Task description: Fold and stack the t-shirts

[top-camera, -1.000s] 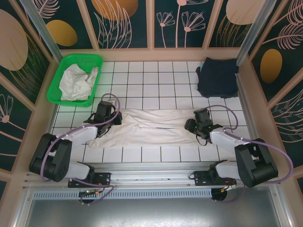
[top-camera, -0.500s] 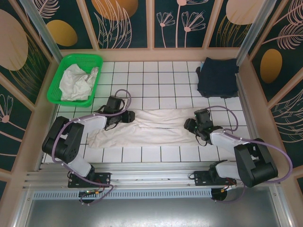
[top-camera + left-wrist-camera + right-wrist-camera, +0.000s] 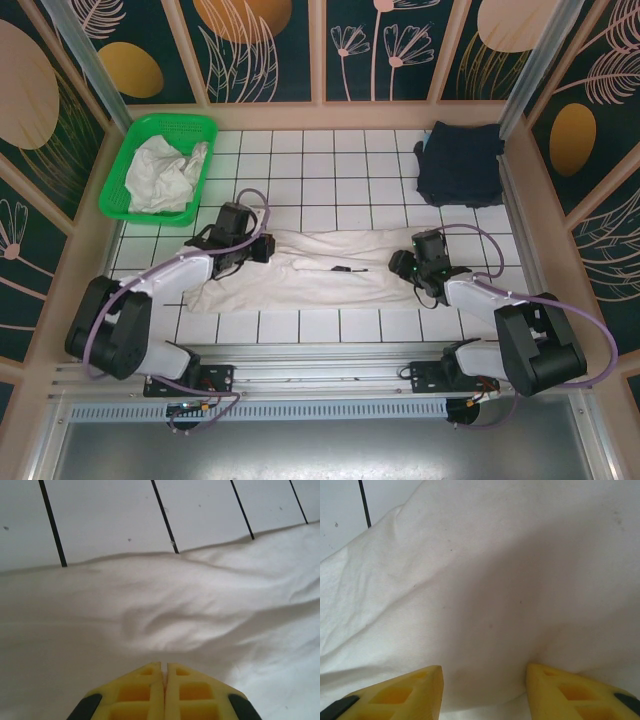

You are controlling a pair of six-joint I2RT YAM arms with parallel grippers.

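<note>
Off-white t-shirt (image 3: 320, 268) stretched lengthwise across tiled surface (image 3: 330, 180), likely readied for folding. Left hand (image 3: 262, 247) pressed together at left end, pinch unclear. Right hand (image 3: 398, 263) spread, straddling right end, probably pinning cloth.

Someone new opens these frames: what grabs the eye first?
First, the long off-white cotton t-shirt lies stretched across the white tiled table at mid-depth, with the left gripper shut at its left end and the right gripper at its right end. Then come the green plastic mesh basket holding crumpled white cloth in the far left corner, and the dark navy folded t-shirt in the far right corner.
</note>
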